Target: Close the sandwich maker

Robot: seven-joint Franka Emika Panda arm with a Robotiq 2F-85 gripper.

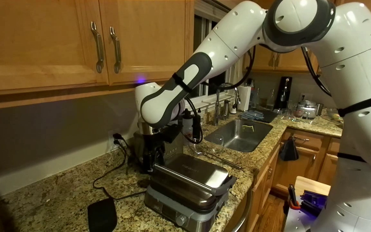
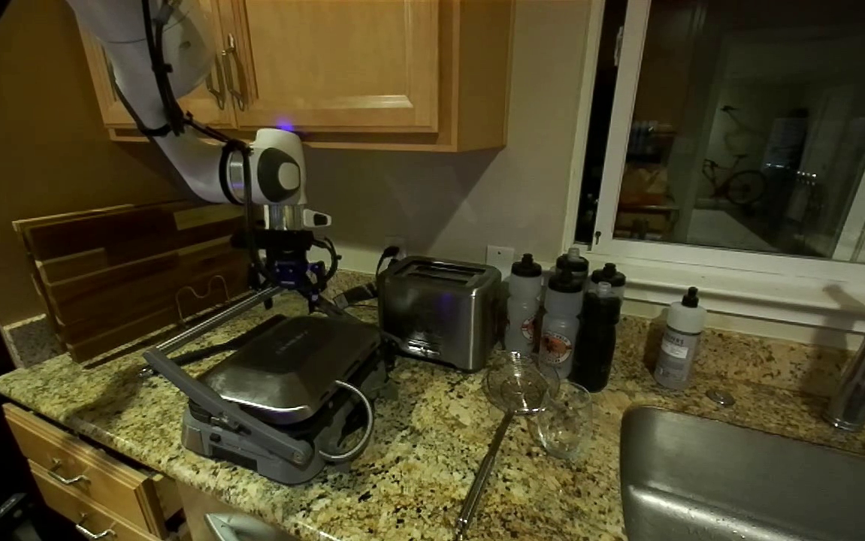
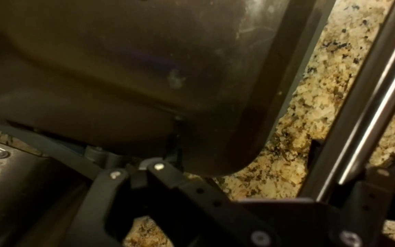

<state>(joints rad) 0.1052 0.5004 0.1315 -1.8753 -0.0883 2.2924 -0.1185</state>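
The sandwich maker sits on the counter in both exterior views, its silver lid lying over the grey base. The cooking plates are hidden. Its handle bar stands raised off the lid on slanted side arms. My gripper points down at the bar's far end, beyond the lid's edge. In the wrist view the gripper's fingers are wide apart; the lid is at upper left and the handle bar crosses at the right finger. I cannot tell whether they touch.
The chrome toaster stands close beside the gripper and sandwich maker. Bottles, a glass and a long-handled strainer are near the sink. A wooden board, a flat black object and a cord lie nearby.
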